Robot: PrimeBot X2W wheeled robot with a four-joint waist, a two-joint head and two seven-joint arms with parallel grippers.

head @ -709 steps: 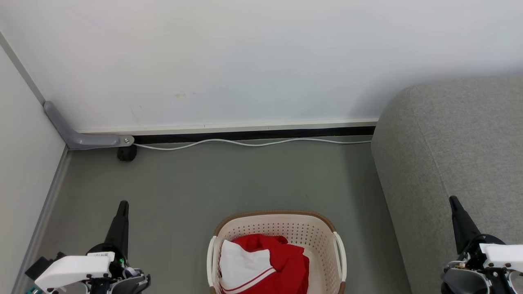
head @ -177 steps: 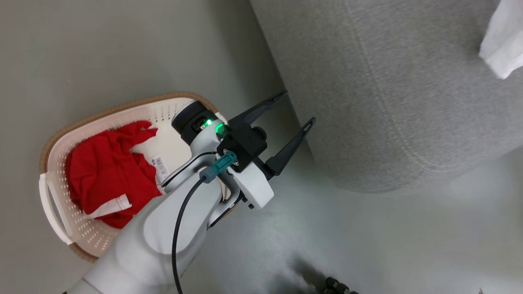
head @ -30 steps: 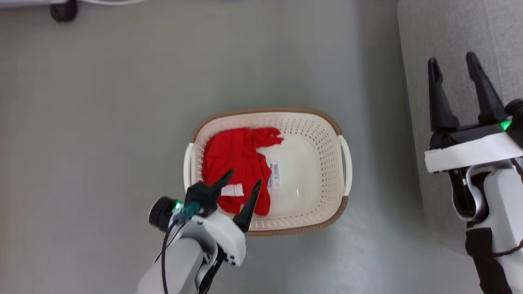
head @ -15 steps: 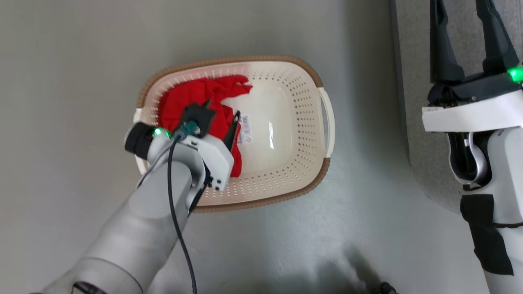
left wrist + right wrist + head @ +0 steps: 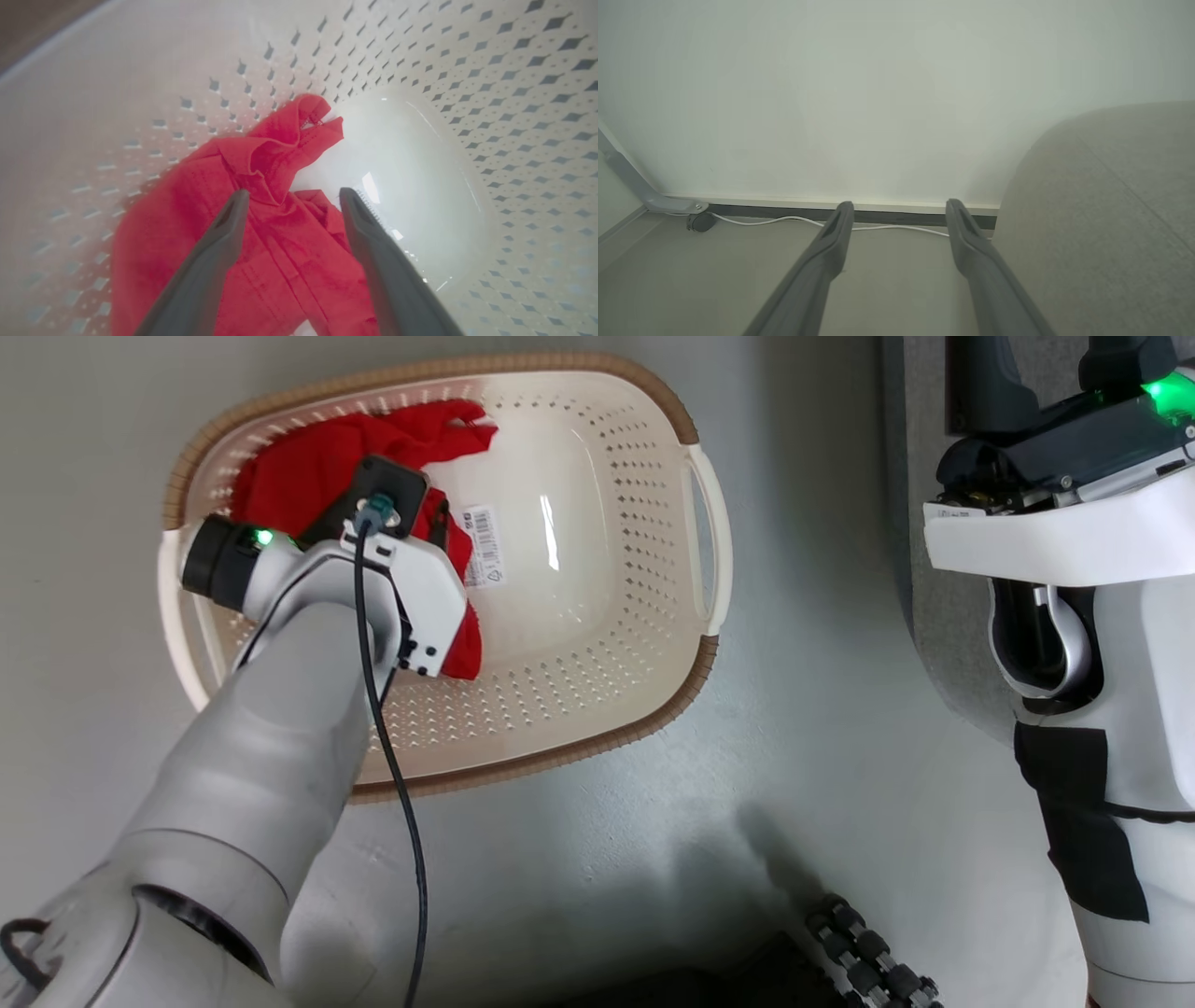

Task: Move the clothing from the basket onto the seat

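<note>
The cream-white basket [image 5: 597, 644] stands on the grey floor with red clothing [image 5: 299, 467] bunched in its left half. My left wrist [image 5: 392, 569] reaches down into it and covers the fingers in the head view. In the left wrist view my left gripper [image 5: 294, 193] is open, its fingers straddling a fold of the clothing [image 5: 280, 261] low inside the basket wall [image 5: 467, 70]. My right gripper [image 5: 900, 204] is open and holds nothing, raised beside the grey seat [image 5: 1101, 210]. The seat's edge [image 5: 913, 429] lies right of the basket.
A barcode sticker [image 5: 481, 546] lies on the basket's bare bottom. A white cable [image 5: 784, 218] runs along the wall's foot, near a black caster [image 5: 700, 223] and a grey bracket [image 5: 626, 182]. My dark base with rollers [image 5: 868, 961] is at the bottom.
The head camera has dropped closer to the basket. My left gripper has gone down from left of the basket into the basket, over the red clothing. Both grippers are now open.
</note>
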